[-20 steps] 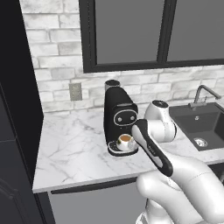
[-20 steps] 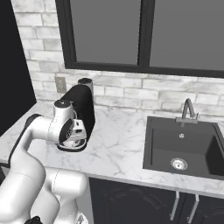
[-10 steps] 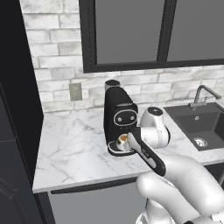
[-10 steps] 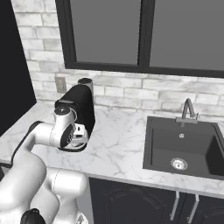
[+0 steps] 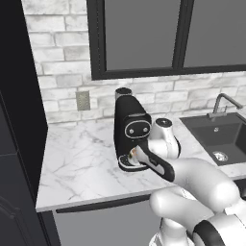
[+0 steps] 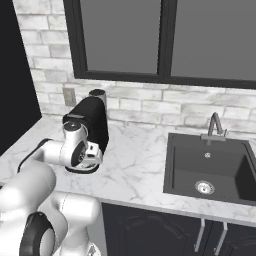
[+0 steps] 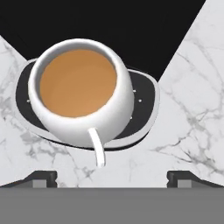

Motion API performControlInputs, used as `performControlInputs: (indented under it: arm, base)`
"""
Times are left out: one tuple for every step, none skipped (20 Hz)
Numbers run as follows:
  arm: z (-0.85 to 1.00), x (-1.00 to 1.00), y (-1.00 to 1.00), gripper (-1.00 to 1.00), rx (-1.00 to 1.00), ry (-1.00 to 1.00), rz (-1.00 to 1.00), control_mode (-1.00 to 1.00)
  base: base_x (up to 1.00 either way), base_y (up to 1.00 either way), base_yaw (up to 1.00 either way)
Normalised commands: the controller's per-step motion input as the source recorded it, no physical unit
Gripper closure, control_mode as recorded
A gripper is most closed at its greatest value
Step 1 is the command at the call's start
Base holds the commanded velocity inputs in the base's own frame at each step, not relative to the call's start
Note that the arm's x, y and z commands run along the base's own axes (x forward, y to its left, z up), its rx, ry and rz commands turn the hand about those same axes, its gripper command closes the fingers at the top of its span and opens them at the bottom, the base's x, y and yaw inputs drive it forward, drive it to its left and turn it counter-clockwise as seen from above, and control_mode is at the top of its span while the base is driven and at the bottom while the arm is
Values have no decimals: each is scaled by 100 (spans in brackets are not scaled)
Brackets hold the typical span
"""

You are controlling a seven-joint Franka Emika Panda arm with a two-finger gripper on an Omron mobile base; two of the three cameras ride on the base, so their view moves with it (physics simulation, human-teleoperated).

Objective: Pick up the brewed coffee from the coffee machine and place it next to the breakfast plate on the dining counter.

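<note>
In the left base view the coffee machine (image 5: pixel 129 132) stands on the white marble worktop (image 5: pixel 81 163), toward the back edge near the brick wall (image 5: pixel 57 72) and left of the black sink (image 5: pixel 223 139). The arm reaches from the lower right, and its hand sits low against the front of the machine's round drip base; the gripper (image 5: pixel 130 154) is mostly covered by the wrist, so its opening cannot be read here, and the brewed coffee (image 5: pixel 128 157) shows as no more than a sliver of white beside the hand. In the right base view the arm rises from the lower left and bends toward the same machine (image 6: pixel 91 120), the hand pressed close to its front — the mug itself is hidden behind the wrist. The sink (image 6: pixel 210 170) with its faucet (image 6: pixel 215 125) lies well apart to the right along the worktop (image 6: pixel 135 170). In the hand view the mug (image 7: pixel 81 94) sits on the black drip base (image 7: pixel 142 103), full of brown liquid, its handle pointing toward the camera. The gripper (image 7: pixel 112 177) stands wide open, its two dark fingertips (image 7: pixel 41 178) low at either side, apart from the mug and touching nothing, with the handle between them.
</note>
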Motion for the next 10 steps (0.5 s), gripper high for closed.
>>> performControlInputs:
  arm:
    - [-25, 9, 0, -100, 0, 0, -3, -100]
    - [-25, 9, 0, -100, 0, 0, -1, -100]
    - [-24, 9, 0, -100, 0, 0, 0, -100]
    - [-21, 9, 0, -100, 0, -1, 0, -100]
    - [-22, 6, -2, -100, 0, -2, 0, -100]
    - [-24, 1, -4, -100, 0, -4, 0, -100]
    - [-26, 0, -3, -100, 0, -5, 0, -100]
    - [-26, 0, 0, -100, 0, -6, 0, -100]
    - [-24, 0, 0, -100, 0, -7, 0, -100]
    - [-23, 0, 0, -100, 0, -8, 0, -100]
  base:
    - [0, 0, 0]
    - [0, 0, 0]
    - [0, 0, 0]
    - [0, 0, 0]
    - [0, 0, 0]
    - [0, 0, 0]
    - [0, 0, 0]
    - [0, 0, 0]
    - [0, 0, 0]
    - [0, 0, 0]
